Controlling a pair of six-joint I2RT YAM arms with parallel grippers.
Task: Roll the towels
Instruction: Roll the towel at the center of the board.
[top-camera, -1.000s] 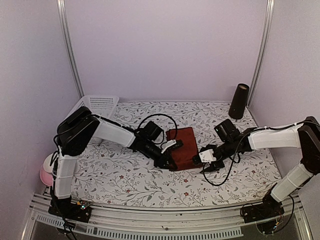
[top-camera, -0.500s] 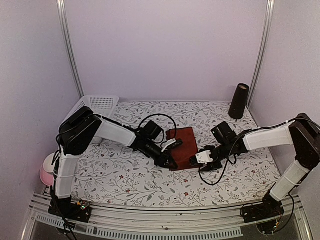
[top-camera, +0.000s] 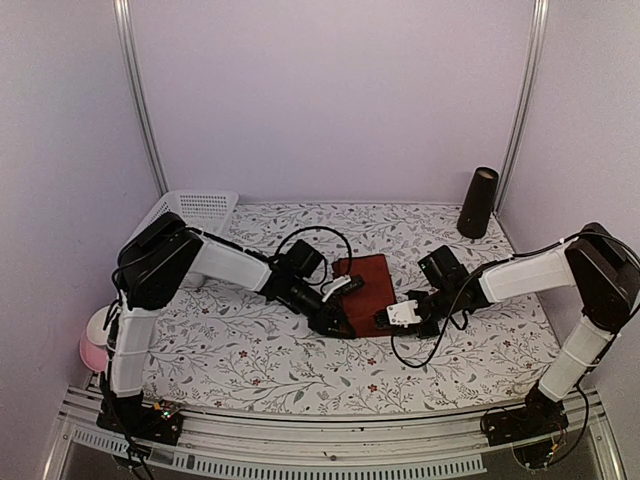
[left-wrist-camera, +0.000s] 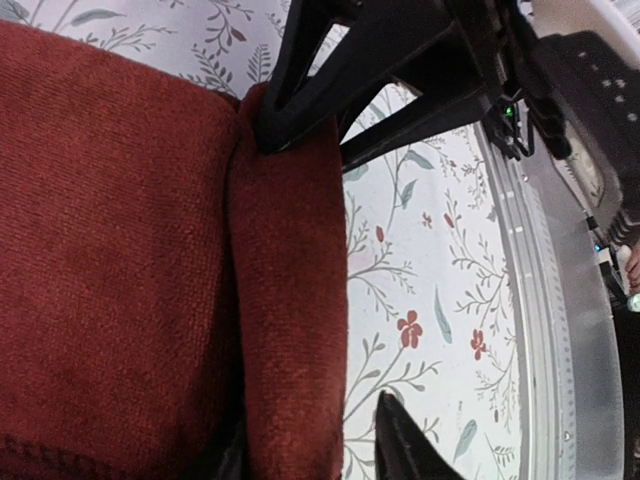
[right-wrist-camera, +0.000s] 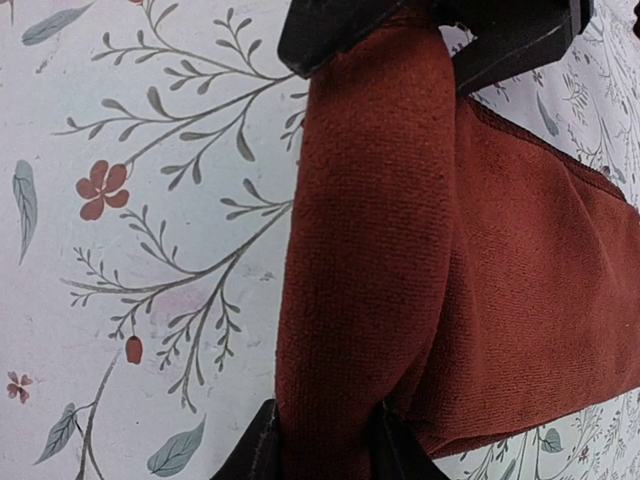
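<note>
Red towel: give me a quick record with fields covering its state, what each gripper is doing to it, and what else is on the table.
item: red towel, mid-table
progress: near edge turned into a roll; the rest lies flat
left: left gripper open, straddling the roll's left end, one finger clear of the cloth
right: right gripper pressed on both sides of the roll's right end
others: white basket back left; dark cylinder back right
second towel: none in view
</note>
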